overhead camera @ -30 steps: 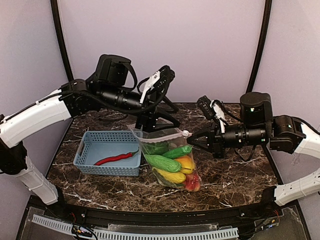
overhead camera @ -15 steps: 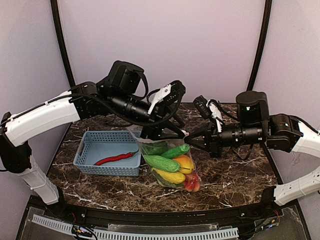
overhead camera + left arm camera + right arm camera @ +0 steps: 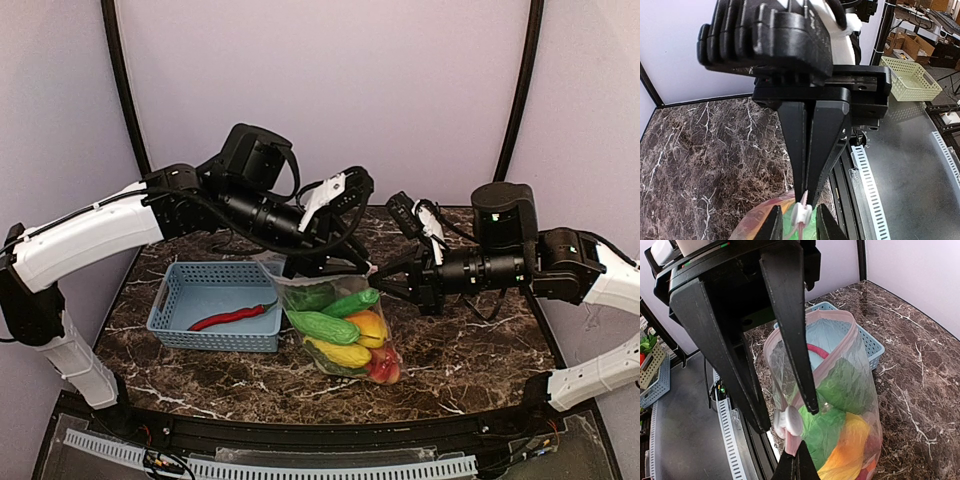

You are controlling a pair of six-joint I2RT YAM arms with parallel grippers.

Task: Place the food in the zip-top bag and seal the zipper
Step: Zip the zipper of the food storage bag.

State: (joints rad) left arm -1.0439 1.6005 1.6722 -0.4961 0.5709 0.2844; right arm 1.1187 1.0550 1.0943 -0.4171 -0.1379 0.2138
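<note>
The zip-top bag (image 3: 345, 330) stands mid-table, holding green cucumbers (image 3: 325, 325), a yellow piece (image 3: 345, 352), an orange piece (image 3: 372, 325) and red pieces (image 3: 385, 368). Its pink zipper (image 3: 840, 340) gapes open along most of the mouth. My right gripper is shut on the zipper strip's end, right behind the white slider (image 3: 802, 214). My left gripper is open, one finger on each side of the slider (image 3: 787, 421). In the top view both gripper tips, left (image 3: 356, 266) and right (image 3: 382, 276), meet at the bag's right top corner. A red chili (image 3: 232, 317) lies in the basket.
The light blue lattice basket (image 3: 170, 300) sits left of the bag, touching it. The dark marble table (image 3: 470, 340) ends at a black front edge with a white slotted cable duct (image 3: 270, 466). Purple walls close in the back and sides.
My left arm has swung right and its gripper has gone along the bag mouth to the slider end. The right gripper has edged slightly left. The bag stays put.
</note>
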